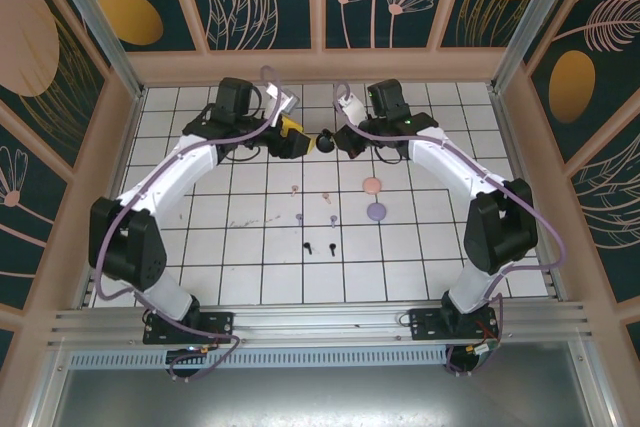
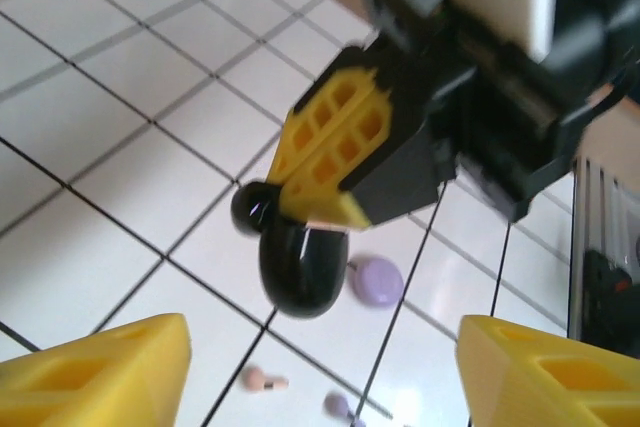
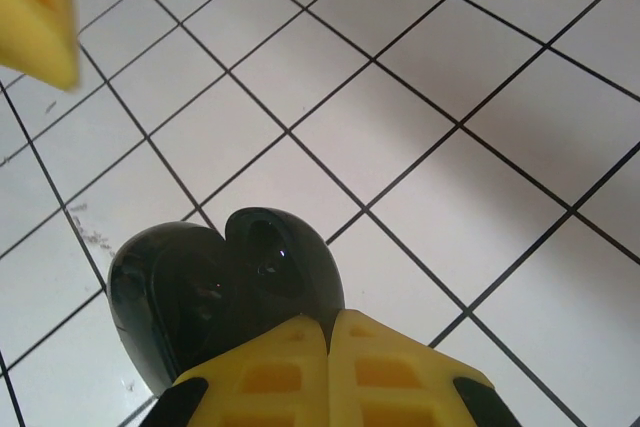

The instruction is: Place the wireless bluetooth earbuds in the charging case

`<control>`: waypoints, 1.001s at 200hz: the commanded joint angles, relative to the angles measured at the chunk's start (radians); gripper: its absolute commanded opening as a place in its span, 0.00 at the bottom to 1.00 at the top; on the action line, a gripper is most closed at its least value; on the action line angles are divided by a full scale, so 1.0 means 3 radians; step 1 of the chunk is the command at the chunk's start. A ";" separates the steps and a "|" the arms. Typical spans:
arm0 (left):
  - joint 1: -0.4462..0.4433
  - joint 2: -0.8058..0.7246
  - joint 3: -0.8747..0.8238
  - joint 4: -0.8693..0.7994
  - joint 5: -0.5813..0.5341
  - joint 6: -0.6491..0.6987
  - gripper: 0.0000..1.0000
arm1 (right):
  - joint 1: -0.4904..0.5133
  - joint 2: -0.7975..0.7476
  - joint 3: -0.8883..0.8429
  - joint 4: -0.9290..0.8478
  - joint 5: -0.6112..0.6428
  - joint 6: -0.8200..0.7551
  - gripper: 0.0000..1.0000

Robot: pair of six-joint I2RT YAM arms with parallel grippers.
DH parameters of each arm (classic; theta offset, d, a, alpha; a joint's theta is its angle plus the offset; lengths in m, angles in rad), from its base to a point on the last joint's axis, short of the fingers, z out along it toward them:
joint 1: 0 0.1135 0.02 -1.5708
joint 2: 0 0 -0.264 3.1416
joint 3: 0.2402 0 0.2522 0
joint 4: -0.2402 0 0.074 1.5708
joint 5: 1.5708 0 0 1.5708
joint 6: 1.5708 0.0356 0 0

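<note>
My right gripper point(image 3: 328, 337) has its yellow fingers pressed together on the edge of the charging case point(image 3: 225, 282), a glossy black shell carried at the fingertips over the tiled table point(image 1: 420, 247). The case shows two rounded lobes, which I read as lid and base swung apart, though I can't make out the wells inside. Just left of the case, my left gripper point(image 1: 293, 139) is spread wide with nothing between its fingers, facing the case without touching it. The earbuds all lie loose on the table, on the arm-base side of the case, and none is in it. The pink earbuds point(image 1: 293, 189) are nearest the case, the purple earbuds point(image 1: 298, 217) are beyond them, and the black earbuds point(image 1: 308, 247) are farthest from it. A pink disc point(image 1: 372, 185) and a purple disc point(image 1: 376, 212) sit to the right of the buds, also on the base side of the case. I expect each bud to be very light, hard and smooth, so it is likely to skid or flip if a finger nudges it before both sides close. I'd straddle one with the free gripper and pinch across the fatter head, leaving the stem free to lead into its well. The case looks slick and is held only by a thin edge, so I'd seat a bud with a light push, or the shell may pivot in the grip.
</note>
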 commanded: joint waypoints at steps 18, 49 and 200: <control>0.0016 0.0329 0.0397 -0.0711 0.0309 0.0394 0.62 | -0.0023 -0.0018 0.0089 -0.0165 -0.0215 -0.0248 0.00; 0.0014 0.0449 0.0528 -0.0810 0.0451 0.0467 0.60 | -0.0005 -0.0027 0.0102 -0.0122 -0.0317 -0.0220 0.00; 0.0015 0.0708 0.0824 -0.1207 0.0735 0.0771 0.46 | 0.0212 -0.0006 0.0247 -0.0132 -0.0249 -0.0208 0.00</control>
